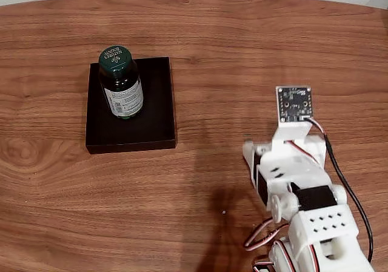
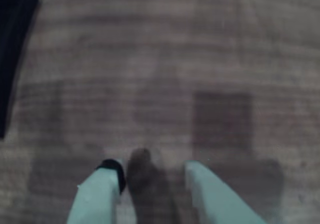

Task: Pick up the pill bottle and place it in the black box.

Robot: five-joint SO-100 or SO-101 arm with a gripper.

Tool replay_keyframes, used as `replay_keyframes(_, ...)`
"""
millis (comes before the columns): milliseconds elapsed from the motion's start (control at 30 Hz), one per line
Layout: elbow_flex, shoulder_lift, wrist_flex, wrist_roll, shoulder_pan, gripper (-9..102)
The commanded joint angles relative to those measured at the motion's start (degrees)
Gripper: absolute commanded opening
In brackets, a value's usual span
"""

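The pill bottle (image 1: 121, 83), amber with a dark green cap and a white label, stands upright inside the black box (image 1: 154, 111) at the left of the fixed view, in the box's left half. My gripper (image 2: 150, 166) is far from it, over bare wood at the lower right of the fixed view, on the folded white arm (image 1: 297, 187). In the wrist view its two pale fingers (image 2: 97, 196) stand apart with only the table between them, so it is open and empty. A dark corner of the black box (image 2: 12, 44) shows at the upper left of the blurred wrist view.
The wooden table (image 1: 242, 54) runs in every direction around the box. A small camera board (image 1: 294, 102) rides above the arm's wrist, with a black cable (image 1: 345, 181) down the arm's right side and red and white wires (image 1: 260, 235) near its base.
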Motion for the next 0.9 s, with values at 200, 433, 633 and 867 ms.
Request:
replay_keyframes(200,-0.79,11.51,24.26,3.78,2.11,0)
replay_keyframes(433,-0.79,15.29,36.21,1.58,2.9,0)
replay_keyframes(633,-0.79,19.51,45.09,-1.23,2.72,0)
replay_keyframes(867,-0.79,21.97,53.96,8.44,2.72,0)
